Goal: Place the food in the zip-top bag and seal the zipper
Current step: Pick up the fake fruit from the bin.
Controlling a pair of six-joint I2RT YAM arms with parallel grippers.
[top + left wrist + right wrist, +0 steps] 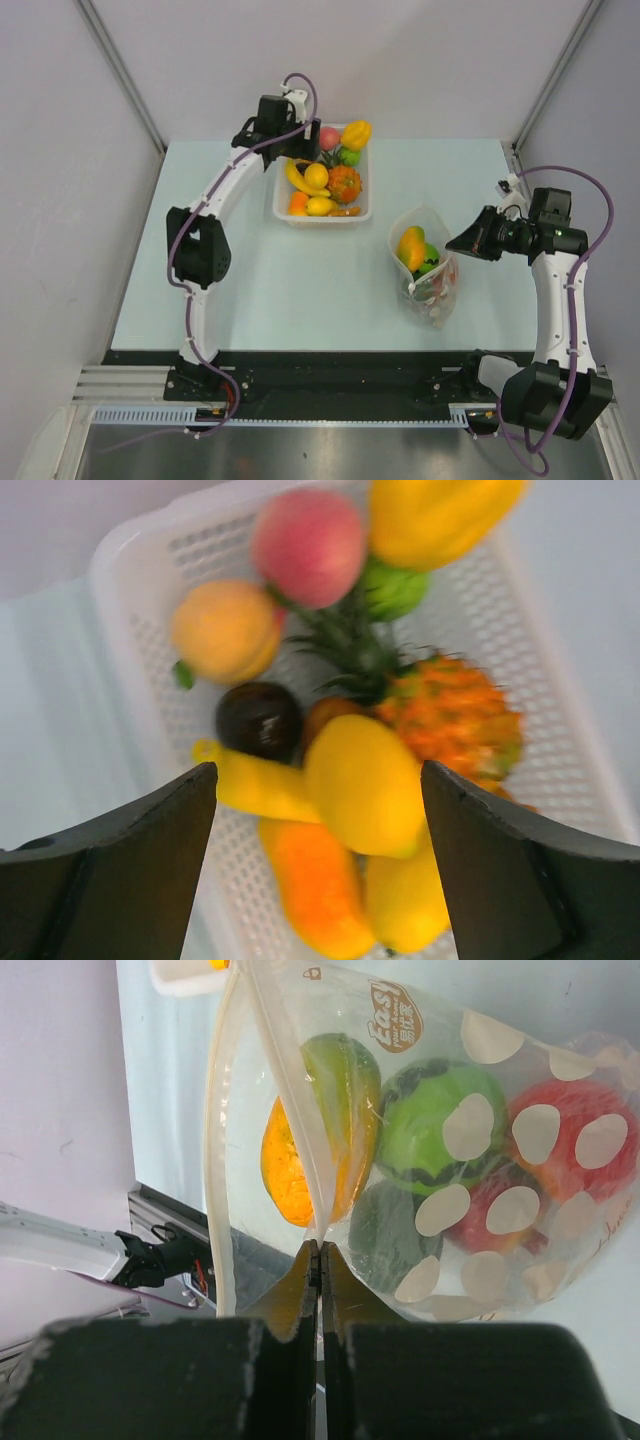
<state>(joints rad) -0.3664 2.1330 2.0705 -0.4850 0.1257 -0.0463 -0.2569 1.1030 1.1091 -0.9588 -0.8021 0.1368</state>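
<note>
Now R tool (318, 1252) pinches zip-top bag (400, 1030) edge; L tool (318, 785) above food (308, 545).

The zip-top bag (480, 1260) carries a brown round badge (397, 1022) reading "Easy"; the smaller lettering beneath it is too blurred to read.

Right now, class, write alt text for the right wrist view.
Shut right fingers pinch the mouth edge of a white-spotted zip-top bag; inside are an orange-green mango, a round green fruit and red pieces.
</note>
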